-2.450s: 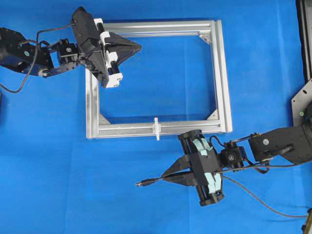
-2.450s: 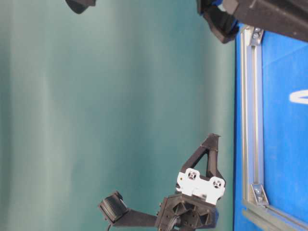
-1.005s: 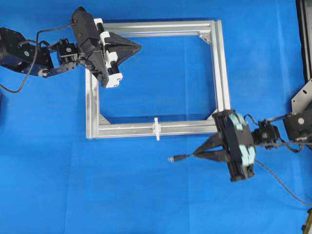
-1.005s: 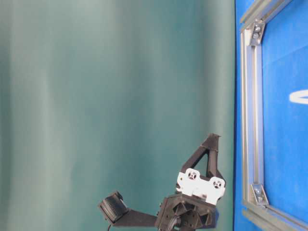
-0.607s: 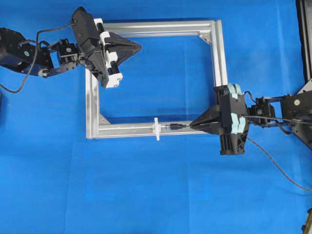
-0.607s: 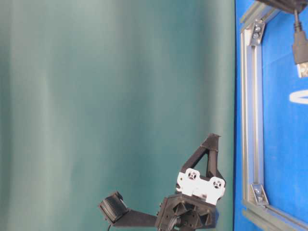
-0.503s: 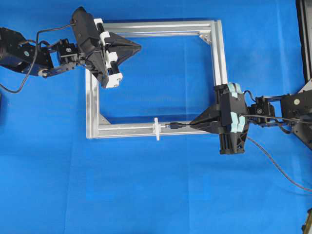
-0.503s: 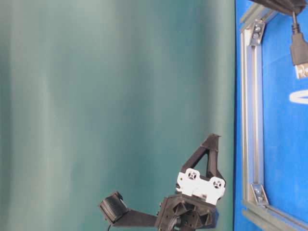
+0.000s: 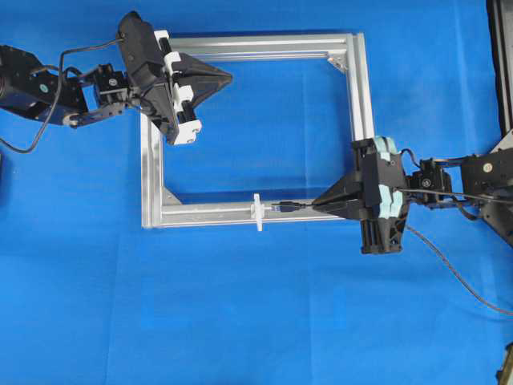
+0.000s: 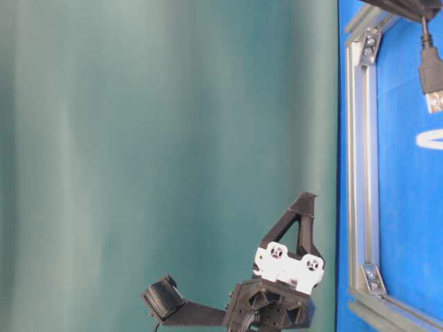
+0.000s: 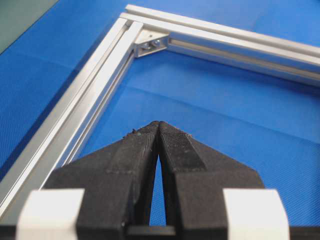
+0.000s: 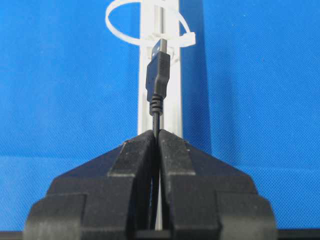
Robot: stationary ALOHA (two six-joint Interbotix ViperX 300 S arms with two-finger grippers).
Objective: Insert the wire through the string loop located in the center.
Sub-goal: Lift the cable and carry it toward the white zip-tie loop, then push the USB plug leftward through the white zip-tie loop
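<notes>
The wire (image 12: 159, 85) is clamped in the right tool (image 12: 156, 136), its plug just before the string loop (image 12: 150, 25). The left tool (image 11: 159, 126) is pressed shut, nothing held.

Lighting's bright and even, shadows soft under the aluminium frame (image 9: 256, 212). Wrist shots go soft up close, both tools blurry at the bottom edge. Table-level view sits rotated sideways.
</notes>
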